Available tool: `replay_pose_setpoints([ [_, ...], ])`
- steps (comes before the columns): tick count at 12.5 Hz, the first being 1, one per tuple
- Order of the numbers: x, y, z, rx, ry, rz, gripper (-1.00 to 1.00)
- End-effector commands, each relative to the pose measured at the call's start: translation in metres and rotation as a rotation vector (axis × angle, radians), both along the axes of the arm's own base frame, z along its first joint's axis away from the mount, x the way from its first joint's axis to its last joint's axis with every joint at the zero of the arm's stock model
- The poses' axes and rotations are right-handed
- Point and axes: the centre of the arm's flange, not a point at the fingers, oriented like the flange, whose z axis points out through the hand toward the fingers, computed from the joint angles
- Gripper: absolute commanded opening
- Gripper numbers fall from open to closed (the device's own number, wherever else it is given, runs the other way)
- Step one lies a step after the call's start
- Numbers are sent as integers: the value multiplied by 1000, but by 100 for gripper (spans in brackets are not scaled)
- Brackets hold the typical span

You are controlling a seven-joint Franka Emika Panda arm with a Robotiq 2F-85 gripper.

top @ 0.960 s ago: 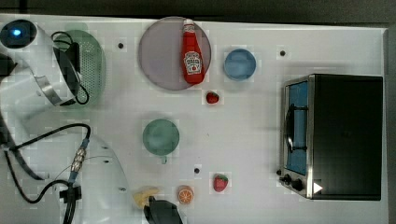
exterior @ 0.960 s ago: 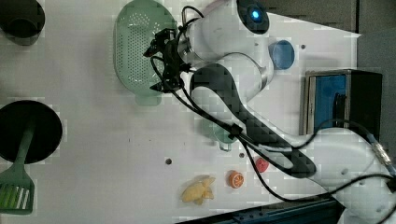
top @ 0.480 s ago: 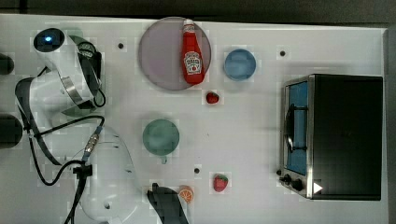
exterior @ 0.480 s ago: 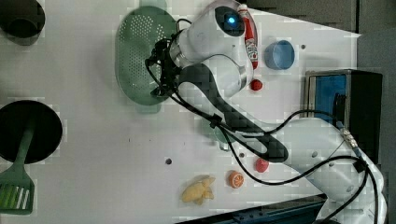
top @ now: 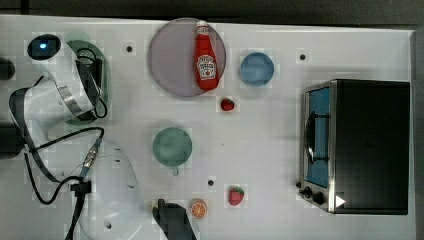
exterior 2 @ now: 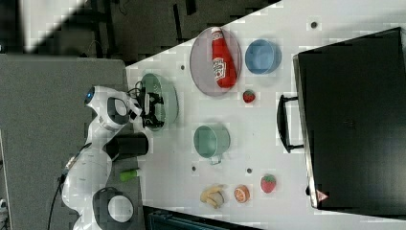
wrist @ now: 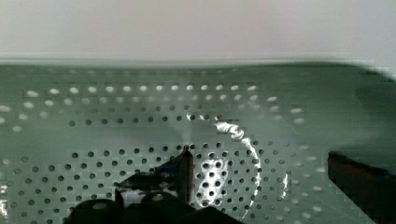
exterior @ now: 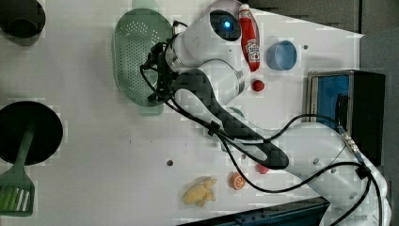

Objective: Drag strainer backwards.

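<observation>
Strainer is the pale mint-green oval colander lying near the tabletop's edge at the top view's left, close to the far corner, well apart from the greyish-pink plate with the ketchup bottle and from the teal cup.

Over the last moment the arm has lowered. In the earlier left view the gripper hung over the colander's side; now it reaches down into the bowl. The wrist view bears this out: the perforated floor lies close beneath the camera, with the far wall and rim rising beyond it (a dark fingertip shows at one side). The fingers stand spread wide apart and hold nothing. The strainer itself appears to have shifted a little backwards.

My reading is that the approach is finished and the drag has begun. With the fingers inside the bowl, the likely next move is to keep pressing against the inner wall and pulling it backwards.
</observation>
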Motion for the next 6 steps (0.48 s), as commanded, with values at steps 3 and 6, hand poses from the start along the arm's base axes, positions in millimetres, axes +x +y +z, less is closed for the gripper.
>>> replay_pose_setpoints([
  [3, -23, 17, 30, -11, 4, -12, 100],
  [6, -42, 17, 27, -20, 29, -4, 100],
])
